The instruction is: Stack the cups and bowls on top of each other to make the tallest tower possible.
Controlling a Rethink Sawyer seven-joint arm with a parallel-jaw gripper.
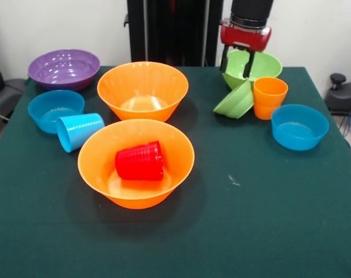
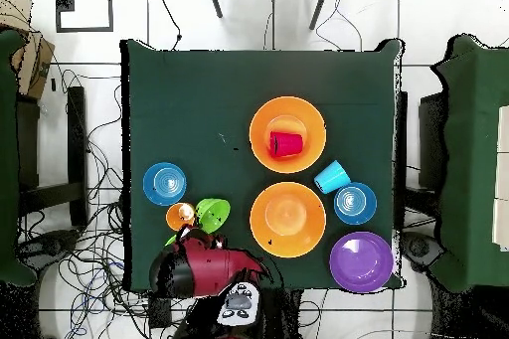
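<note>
My gripper (image 1: 234,73) hangs open over the near rim of the large green bowl (image 1: 262,65) at the back right, nothing between its fingers. A small green bowl (image 1: 236,101) leans tilted against the upright orange cup (image 1: 269,97). The red cup (image 1: 140,161) lies on its side inside the nearer large orange bowl (image 1: 106,174). Another large orange bowl (image 1: 142,90) stands behind it. The light blue cup (image 1: 80,131) lies on its side beside a small blue bowl (image 1: 55,110). The purple bowl (image 1: 64,68) is at the back left. No tower is in view.
A second small blue bowl (image 1: 299,126) sits near the right table edge. In the overhead view the arm (image 2: 204,265) covers most of the large green bowl, next to the orange cup (image 2: 180,216) and the small green bowl (image 2: 212,213). Cables cross the floor.
</note>
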